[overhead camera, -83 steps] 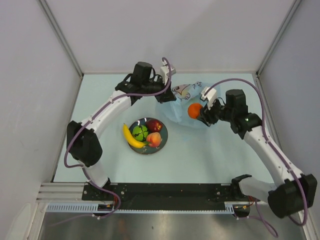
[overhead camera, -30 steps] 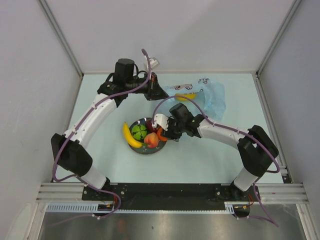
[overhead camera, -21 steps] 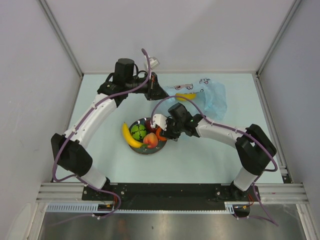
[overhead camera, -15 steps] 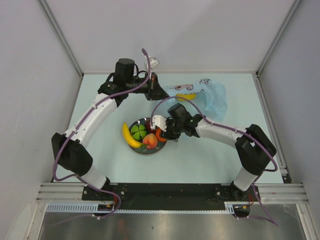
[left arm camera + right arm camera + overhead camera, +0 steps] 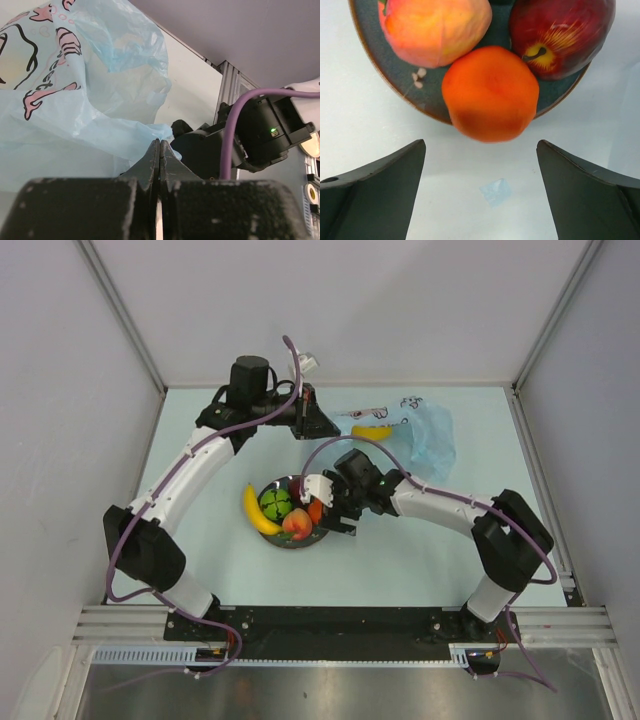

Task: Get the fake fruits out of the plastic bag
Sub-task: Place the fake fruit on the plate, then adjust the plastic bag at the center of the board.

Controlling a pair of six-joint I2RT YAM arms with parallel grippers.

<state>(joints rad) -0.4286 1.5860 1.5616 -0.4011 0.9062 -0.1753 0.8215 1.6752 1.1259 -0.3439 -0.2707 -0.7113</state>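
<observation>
A dark plate carries the fake fruits: banana, green round one, peach and orange. In the right wrist view the orange rests on the plate's rim beside the peach and the dark red apple. My right gripper stands open just short of the orange, touching nothing. The light blue plastic bag lies at the back with a yellow-orange fruit showing at its mouth. My left gripper is shut on the bag's edge.
A small scrap of blue film lies on the pale table between my right fingers. The right arm's black wrist is close behind the bag's held edge. White walls enclose the table on three sides.
The right arm carried the orange from the bag to the plate, then its jaws opened and the orange now lies free on the plate. The left gripper has kept its hold.
</observation>
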